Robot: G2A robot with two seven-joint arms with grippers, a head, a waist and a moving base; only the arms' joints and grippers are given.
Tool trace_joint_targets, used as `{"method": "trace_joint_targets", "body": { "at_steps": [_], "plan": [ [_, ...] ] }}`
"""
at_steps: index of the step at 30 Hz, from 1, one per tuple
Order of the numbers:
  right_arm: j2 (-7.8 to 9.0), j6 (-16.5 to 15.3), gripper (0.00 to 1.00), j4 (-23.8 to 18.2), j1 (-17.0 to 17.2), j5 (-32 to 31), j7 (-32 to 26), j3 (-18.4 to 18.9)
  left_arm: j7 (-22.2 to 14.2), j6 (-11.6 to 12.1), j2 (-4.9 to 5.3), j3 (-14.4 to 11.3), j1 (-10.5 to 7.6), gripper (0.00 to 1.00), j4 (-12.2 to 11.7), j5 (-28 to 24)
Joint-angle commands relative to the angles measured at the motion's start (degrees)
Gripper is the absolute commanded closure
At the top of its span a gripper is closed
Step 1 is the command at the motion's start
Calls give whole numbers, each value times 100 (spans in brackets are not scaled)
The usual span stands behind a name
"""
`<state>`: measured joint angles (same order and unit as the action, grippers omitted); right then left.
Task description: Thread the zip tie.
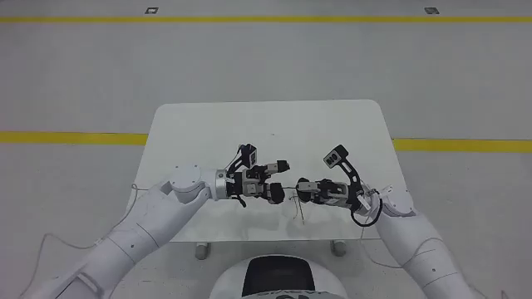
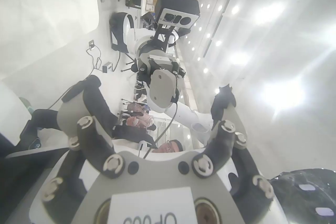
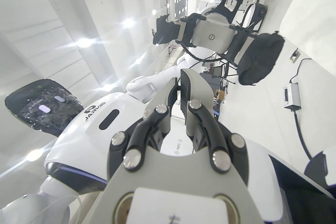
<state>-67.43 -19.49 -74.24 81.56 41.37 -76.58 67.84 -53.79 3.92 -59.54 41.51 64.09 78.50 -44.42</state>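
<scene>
Above the near half of the white table (image 1: 349, 124) the 2 arms meet tip to tip, held up off its surface. The left gripper (image 1: 277, 181) is spread wide; in its own wrist view (image 2: 157, 87) the 2 black-tipped fingers (image 2: 88, 84) stand far apart with nothing held between them or touching them. The right gripper (image 1: 301, 188) points straight at it, and in the right wrist view (image 3: 178, 78) its 2 fingers (image 3: 189, 86) are drawn almost together, only a narrow slit between them. The zip tie (image 1: 288, 189) shows from above as a thin dark line running from the right gripper's tips toward the open left gripper, so the right gripper seems to pinch one end of it – and the tie shows as a thin dark curve in the left wrist view. Its free end lies near the gap of the left fingers; whether it reaches in between them cannot be told.
</scene>
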Motion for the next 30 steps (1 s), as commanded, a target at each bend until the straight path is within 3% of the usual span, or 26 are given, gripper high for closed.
{"method": "trace_joint_targets", "body": {
  "at_steps": [1,8,25,30],
  "plan": [
    [0,1,100,-2,1,-3,0,2,4,0,0,1,2,0,-1,1],
    [18,33,100,-116,73,-120,176,22,165,-10,-2,18,48,0,77,42],
    [121,230,100,-36,93,-566,49,14,170,-24,31,214,210,0,271,87],
    [141,349,100,23,40,-746,41,-56,132,-69,38,237,240,13,320,133]
  ]
}}
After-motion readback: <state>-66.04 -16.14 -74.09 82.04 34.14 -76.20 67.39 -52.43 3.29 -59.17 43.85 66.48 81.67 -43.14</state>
